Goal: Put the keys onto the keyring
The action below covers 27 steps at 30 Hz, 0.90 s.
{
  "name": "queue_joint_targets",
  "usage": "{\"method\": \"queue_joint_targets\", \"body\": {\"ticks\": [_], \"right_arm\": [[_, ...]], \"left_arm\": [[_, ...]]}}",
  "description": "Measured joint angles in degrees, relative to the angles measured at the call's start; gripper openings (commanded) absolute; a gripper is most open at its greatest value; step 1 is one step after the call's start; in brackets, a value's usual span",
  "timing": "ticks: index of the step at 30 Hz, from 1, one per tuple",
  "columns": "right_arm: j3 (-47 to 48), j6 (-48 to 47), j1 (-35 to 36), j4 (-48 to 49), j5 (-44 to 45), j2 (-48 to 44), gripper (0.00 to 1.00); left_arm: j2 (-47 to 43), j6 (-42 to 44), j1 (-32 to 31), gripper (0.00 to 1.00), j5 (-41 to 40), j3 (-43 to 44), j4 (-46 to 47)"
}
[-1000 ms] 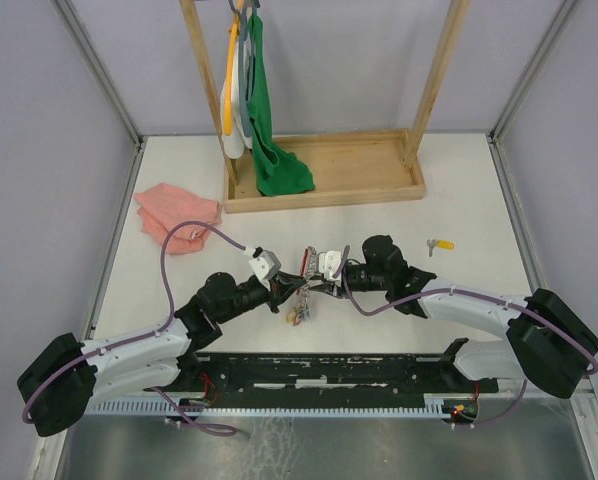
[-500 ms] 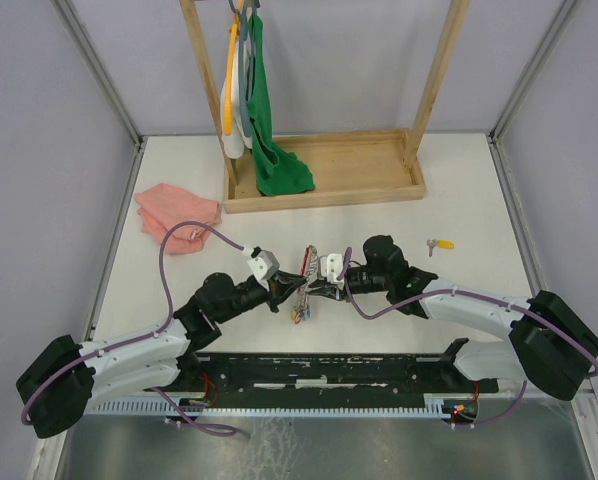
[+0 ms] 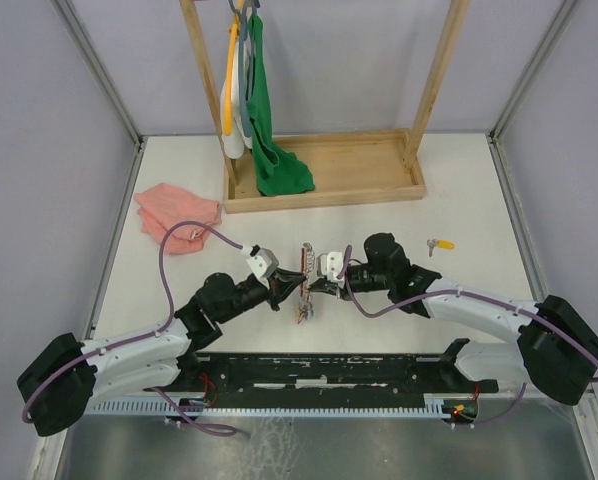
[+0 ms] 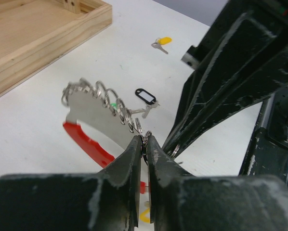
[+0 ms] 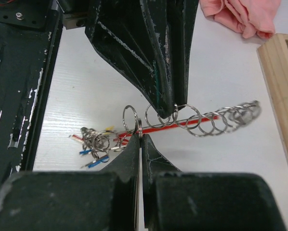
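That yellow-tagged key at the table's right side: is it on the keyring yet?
No, the yellow-tagged key lies alone on the table, apart from the keyring.

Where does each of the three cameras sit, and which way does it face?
Top view: above and behind the robot, looking down on the table; both arms show, with the left gripper and right gripper.
Left wrist: on the left arm, looking along its own fingers toward the right gripper.
Right wrist: on the right arm, looking along its own fingers toward the left gripper.
Shared: both wrist views show the keyring between the grippers.
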Motion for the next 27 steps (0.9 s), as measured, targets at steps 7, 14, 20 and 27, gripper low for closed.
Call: {"method": "queue_joint_targets", "body": {"ticks": [7, 14, 20, 27], "right_arm": [[6.0, -8.0, 1.0, -11.8, 5.9, -2.8, 0.01], [9.9, -13.5, 1.6, -17.5, 9.6, -2.8, 0.01], [10.4, -14.9, 1.6, -18.9, 10.1, -2.7, 0.01], [10.4, -14.8, 1.6, -19.0, 10.8, -2.6, 0.01]], "left_arm": [[-2.4, -3.8, 0.0, 0.46, -6.3, -1.7, -0.7], [-5.7, -4.9, 0.0, 0.53, -8.1, -2.6, -1.4], [-6.0, -4.8, 0.0, 0.54, -7.4, -3.3, -0.2], [-3.0, -2.7, 0.0, 0.53, -4.8, -3.0, 1.8]]}}
